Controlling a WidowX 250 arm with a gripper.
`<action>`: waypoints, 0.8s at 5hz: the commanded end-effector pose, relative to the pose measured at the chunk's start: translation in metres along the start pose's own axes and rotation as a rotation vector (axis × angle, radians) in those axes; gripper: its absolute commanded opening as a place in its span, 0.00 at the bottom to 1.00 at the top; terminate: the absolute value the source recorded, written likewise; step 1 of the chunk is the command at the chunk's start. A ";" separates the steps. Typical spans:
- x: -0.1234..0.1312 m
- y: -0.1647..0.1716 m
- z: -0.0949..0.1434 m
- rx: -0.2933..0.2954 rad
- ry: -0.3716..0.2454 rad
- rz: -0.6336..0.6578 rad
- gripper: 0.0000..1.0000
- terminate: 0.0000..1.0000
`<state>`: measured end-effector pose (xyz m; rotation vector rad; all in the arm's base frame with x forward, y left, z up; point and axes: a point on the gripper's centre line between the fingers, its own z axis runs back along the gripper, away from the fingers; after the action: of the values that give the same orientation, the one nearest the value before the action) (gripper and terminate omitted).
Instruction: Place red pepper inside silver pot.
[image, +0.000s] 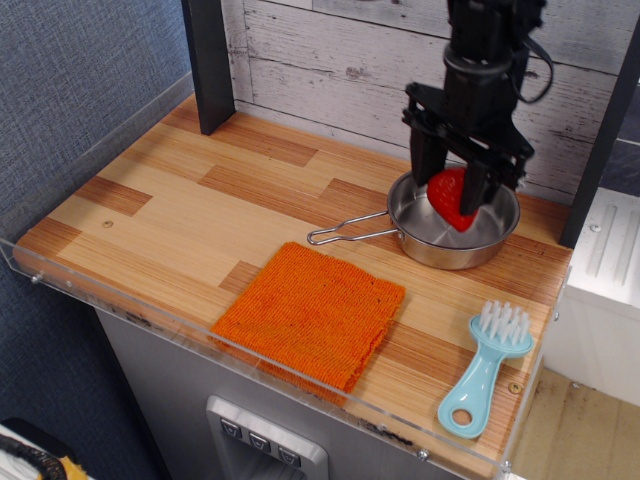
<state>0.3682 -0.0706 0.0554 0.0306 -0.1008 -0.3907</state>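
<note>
silver pot (480, 237): shiny metal | red pepper (452, 198): glossy plastic | cloth (310, 313): rough

The gripper (452, 192) conceals the red pepper's (452, 200) top and the silver pot's (455, 245) rear rim, while the arm runs past the upper frame edge.

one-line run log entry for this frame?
phase: place | gripper: shut on red pepper | position: over silver pot | released: no | orange cloth: bare
</note>
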 end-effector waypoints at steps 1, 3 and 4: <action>-0.005 -0.004 -0.028 -0.016 0.045 0.031 0.00 0.00; 0.004 0.001 0.020 0.046 -0.075 0.047 1.00 0.00; 0.001 0.008 0.054 0.091 -0.165 0.086 1.00 0.00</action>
<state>0.3653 -0.0613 0.0953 0.0838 -0.2279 -0.2968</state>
